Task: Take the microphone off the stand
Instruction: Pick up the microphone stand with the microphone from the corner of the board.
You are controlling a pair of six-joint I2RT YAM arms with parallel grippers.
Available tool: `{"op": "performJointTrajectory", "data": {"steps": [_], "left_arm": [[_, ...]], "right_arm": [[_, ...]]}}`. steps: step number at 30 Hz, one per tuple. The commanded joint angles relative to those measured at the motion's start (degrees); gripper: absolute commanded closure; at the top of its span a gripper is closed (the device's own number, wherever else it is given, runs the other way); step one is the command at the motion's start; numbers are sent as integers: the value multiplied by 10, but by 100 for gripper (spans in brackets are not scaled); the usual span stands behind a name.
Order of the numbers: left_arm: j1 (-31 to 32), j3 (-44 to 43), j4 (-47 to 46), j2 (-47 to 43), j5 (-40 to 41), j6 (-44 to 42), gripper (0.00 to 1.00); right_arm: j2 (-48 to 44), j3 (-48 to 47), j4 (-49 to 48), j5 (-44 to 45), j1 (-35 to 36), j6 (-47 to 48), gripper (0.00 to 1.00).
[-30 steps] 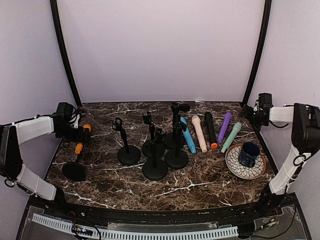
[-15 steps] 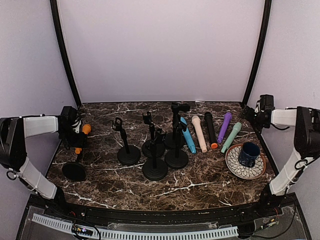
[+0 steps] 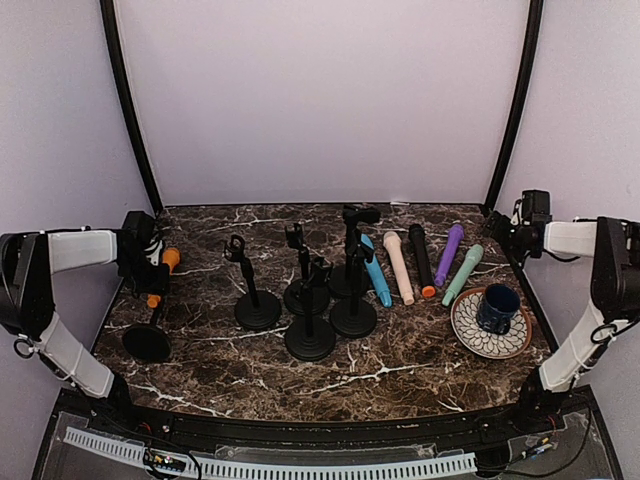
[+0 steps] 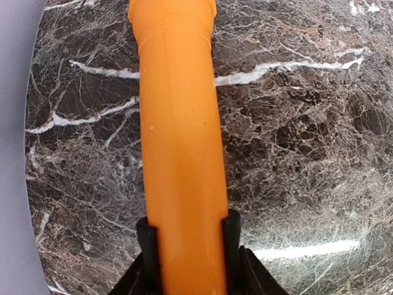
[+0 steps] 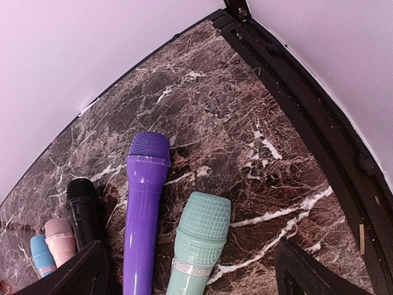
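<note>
**Grip on, lift not yet made**

The task is at its first real step. The left gripper [image 3: 147, 262] is at the orange microphone [image 4: 178, 123], which stands at the far left of the marble table [image 3: 400, 370], tilted, above the round black base of its stand [image 3: 147, 342]. In the left wrist view the two black fingers [image 4: 147, 236] sit tight against either side of the orange barrel – closed on it, by the look of the contact on both flanks.

What is done: the reach and the clamp. What is left: the removal itself. From above, the microphone lines up over its stand and has not come away to the side, so I judge it unremoved. The clip is hidden under the gripper, though, so whether the barrel is fully seated or has begun to slide I cannot tell.

The right gripper [image 3: 508, 230] hangs at the far right edge, well apart from the work – its fingers [image 5: 73, 270] spread wide with nothing between them. Below it lie the purple microphone [image 5: 144, 203] and the teal microphone [image 5: 199, 246], flat on the marble.

Remaining, then: draw the orange barrel out of its clip while the base stays put, and set it down.
</note>
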State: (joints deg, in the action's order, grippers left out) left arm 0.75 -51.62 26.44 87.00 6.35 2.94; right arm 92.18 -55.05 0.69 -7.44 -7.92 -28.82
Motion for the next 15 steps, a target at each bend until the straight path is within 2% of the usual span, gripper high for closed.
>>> {"op": "performJointTrajectory", "data": {"steps": [1,10,15], "left_arm": [[-1,-4,0,-45,-5,3,73],[-2,17,-46,-133,-43,11,89],[-1,30,-78,-182,-99,3,96]], "right_arm": [[-35,6,-24,-7,0,-6,5],[-83,5,-14,-31,0,-14,5],[-103,0,-14,-57,0,-21,5]]}}
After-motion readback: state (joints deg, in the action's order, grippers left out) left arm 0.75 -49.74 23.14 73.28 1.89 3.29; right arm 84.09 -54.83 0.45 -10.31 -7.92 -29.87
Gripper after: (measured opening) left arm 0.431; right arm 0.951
